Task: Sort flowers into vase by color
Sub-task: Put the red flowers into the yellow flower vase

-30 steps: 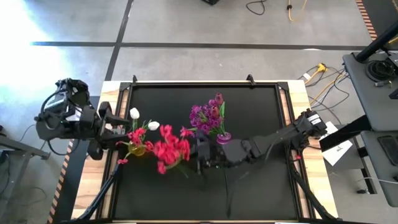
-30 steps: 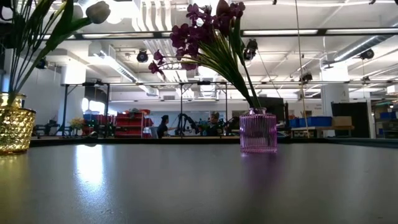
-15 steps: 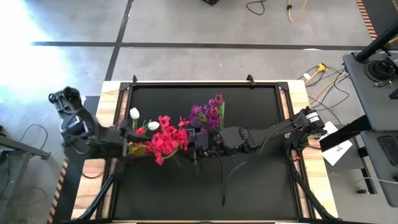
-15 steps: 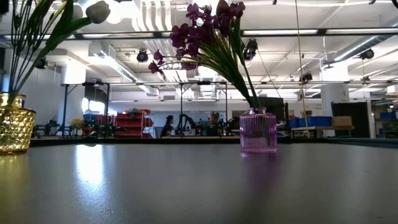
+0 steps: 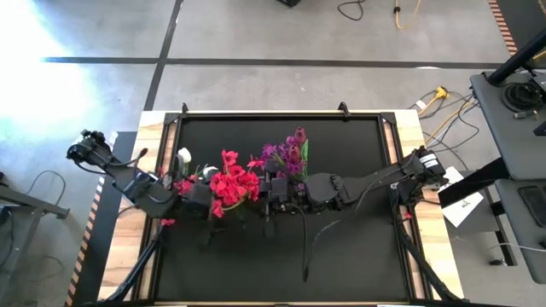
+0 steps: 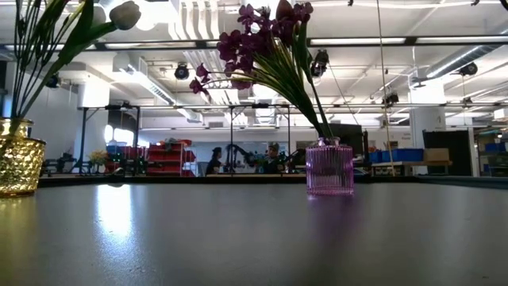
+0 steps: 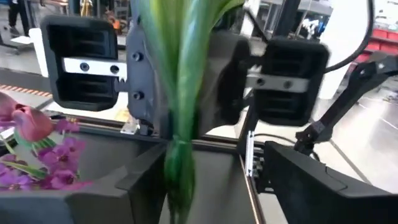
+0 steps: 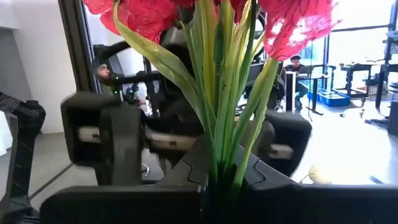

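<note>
The black surface (image 5: 341, 247) lies under both my arms, which meet over its middle. My right arm reaches in from the right edge, and my right tool (image 5: 271, 194) sits just right of the red blossom cluster (image 5: 229, 186). In the right wrist view that bunch's green stalks (image 8: 227, 118) rise straight up from between my fingers, so this tool is clamped on the red stems. My left arm comes in from the left edge, and my left tool (image 5: 198, 198) is just left of the same red bunch, facing the right tool across it. In the left wrist view green stalks (image 7: 180, 93) stand close ahead of this tool, but I cannot tell whether its fingers are apart or together.

The purple blossom cluster (image 5: 283, 158) with two pink tulip buds (image 5: 299, 136) stands just beyond my right tool, in the pink ribbed vase (image 6: 329, 168). The gold vase (image 6: 20, 163) stands at the left and holds white tulip buds (image 5: 184, 155). Far across the room beyond the surface, people (image 6: 216, 159) show small.
</note>
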Action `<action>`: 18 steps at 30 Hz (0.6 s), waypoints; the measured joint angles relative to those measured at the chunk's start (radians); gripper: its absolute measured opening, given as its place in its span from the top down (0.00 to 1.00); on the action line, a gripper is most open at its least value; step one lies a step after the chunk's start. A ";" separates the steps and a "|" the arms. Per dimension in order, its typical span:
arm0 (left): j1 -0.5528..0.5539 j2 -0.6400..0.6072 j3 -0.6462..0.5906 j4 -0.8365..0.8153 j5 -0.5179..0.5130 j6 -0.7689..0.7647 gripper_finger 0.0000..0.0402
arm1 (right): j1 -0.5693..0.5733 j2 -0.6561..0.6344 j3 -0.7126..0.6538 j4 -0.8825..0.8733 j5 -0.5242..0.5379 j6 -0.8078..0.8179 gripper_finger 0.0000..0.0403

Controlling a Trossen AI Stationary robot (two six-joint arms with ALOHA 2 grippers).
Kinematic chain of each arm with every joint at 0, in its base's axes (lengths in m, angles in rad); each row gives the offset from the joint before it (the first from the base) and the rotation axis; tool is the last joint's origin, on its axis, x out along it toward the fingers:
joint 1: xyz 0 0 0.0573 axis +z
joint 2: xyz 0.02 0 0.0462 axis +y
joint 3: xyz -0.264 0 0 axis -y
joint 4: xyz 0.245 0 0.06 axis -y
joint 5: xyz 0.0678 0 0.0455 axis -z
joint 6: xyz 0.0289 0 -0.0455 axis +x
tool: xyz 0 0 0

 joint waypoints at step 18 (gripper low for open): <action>0.022 0.033 0.204 -0.341 -0.056 0.072 0.98 | 0.020 -0.006 0.000 0.139 0.005 -0.031 0.52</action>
